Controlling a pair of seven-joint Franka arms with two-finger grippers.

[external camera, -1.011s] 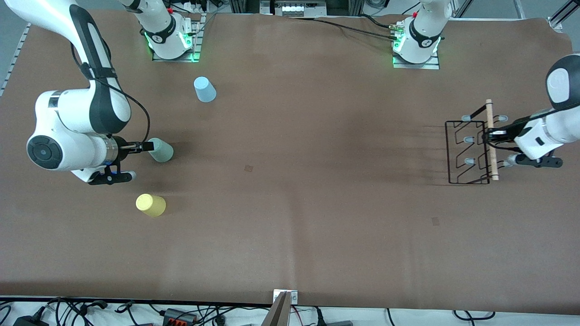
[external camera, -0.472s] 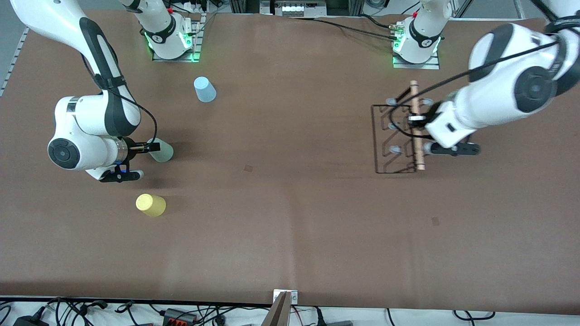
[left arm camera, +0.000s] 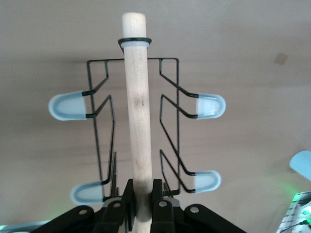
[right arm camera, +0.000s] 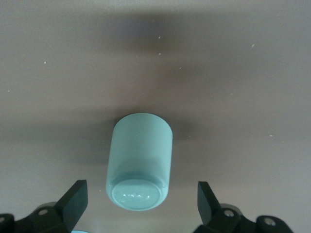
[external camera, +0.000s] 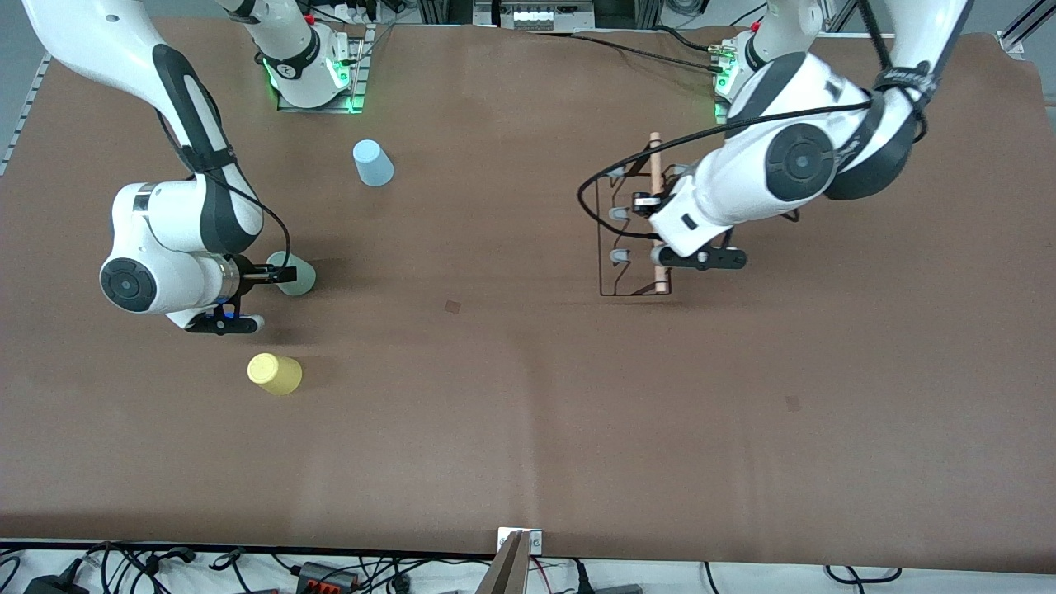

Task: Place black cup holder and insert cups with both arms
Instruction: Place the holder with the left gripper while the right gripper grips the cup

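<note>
The black cup holder [external camera: 627,239] hangs above the table near its middle, toward the left arm's end. My left gripper [external camera: 650,202] is shut on its light wooden bar [left arm camera: 138,107]. In the left wrist view the left gripper [left arm camera: 142,194] clamps the bar near its middle, and pale-tipped pegs [left arm camera: 68,106] stick out on both sides. The pale grey-green cup [external camera: 297,277] stands base up at the right arm's end. My right gripper [external camera: 280,271] is open just over it, a finger on each side of the cup [right arm camera: 141,155], not touching. The right gripper [right arm camera: 142,194] holds nothing.
A light blue cup [external camera: 373,162] stands base up closer to the right arm's base. A yellow cup [external camera: 275,373] stands nearer to the front camera than the grey-green one. A metal bracket [external camera: 520,544] and cables line the front edge.
My left arm has carried the cup holder from its end of the table toward the middle. The right gripper has shifted slightly closer over the grey-green cup, still open.
</note>
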